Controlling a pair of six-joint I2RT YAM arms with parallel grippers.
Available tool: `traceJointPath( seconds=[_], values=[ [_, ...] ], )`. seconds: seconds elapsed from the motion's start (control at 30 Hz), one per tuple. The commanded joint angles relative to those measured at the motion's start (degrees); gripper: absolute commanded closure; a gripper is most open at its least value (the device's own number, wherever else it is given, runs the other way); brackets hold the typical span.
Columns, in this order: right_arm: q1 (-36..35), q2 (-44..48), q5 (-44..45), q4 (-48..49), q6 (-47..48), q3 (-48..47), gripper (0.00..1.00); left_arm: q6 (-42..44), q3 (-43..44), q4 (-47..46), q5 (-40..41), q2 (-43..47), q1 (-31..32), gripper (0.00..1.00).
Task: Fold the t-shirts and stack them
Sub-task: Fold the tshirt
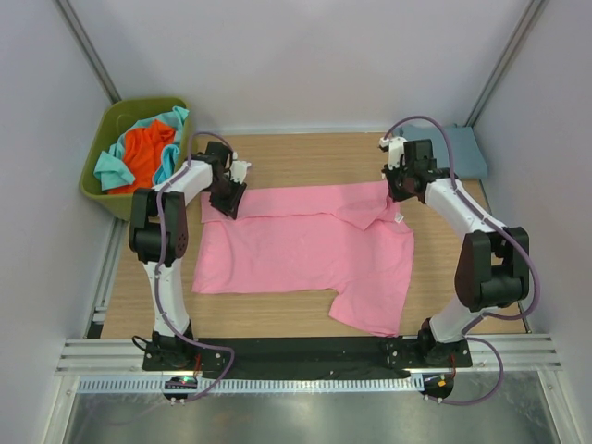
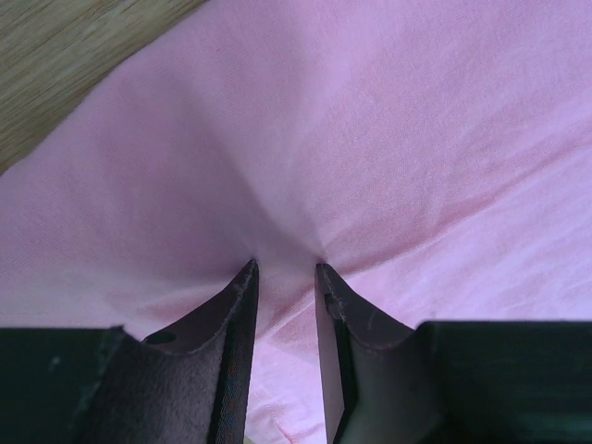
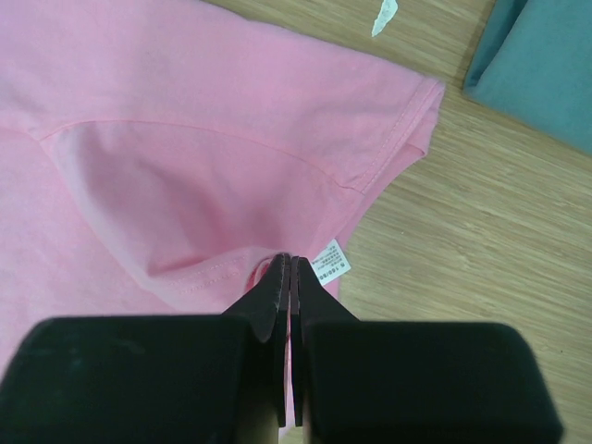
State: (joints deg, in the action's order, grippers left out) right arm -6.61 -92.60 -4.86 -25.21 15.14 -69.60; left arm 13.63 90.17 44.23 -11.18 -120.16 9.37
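The pink t-shirt [image 1: 305,250] lies spread on the wooden table, one sleeve hanging toward the near edge. My left gripper [image 1: 229,199] presses down on its far left corner. In the left wrist view the left gripper [image 2: 285,268] has its jaws a narrow gap apart, with the pink t-shirt [image 2: 370,139] puckering toward both tips. My right gripper [image 1: 400,192] sits at the shirt's far right part. In the right wrist view the right gripper [image 3: 290,259] is shut on a thin fold of the pink t-shirt [image 3: 185,139], beside a white label [image 3: 331,262].
An olive-green bin [image 1: 104,125] at the far left holds an orange t-shirt [image 1: 143,153] and a teal t-shirt [image 1: 111,168]. A folded blue-grey t-shirt [image 1: 467,150] [image 3: 546,74] lies at the far right corner. Grey walls enclose the table.
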Motion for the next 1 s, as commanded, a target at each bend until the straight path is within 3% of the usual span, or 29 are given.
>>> traceJointPath(
  seconds=[0.0,0.57,0.87,0.97],
  values=[
    [1.2,-2.6,1.4,4.7,1.6,-3.2,0.99,-1.1,-1.2,-0.3,-0.9,0.5,-0.1,0.68],
    [4.6,-17.7,2.8,9.6,2.3,-14.6,0.99,-1.1,-2.4,-0.2,-0.3,0.4,-0.1,0.7],
    [4.6,-20.7,4.4,11.2,1.9,-17.2,0.99,-1.4,-3.2,-0.5,0.1,0.7,-0.1,0.71],
    [4.5,-19.4,7.4,11.2,2.0,-17.8,0.64,-1.4,-2.9,-0.5,0.1,0.8,-0.1,0.71]
  ],
)
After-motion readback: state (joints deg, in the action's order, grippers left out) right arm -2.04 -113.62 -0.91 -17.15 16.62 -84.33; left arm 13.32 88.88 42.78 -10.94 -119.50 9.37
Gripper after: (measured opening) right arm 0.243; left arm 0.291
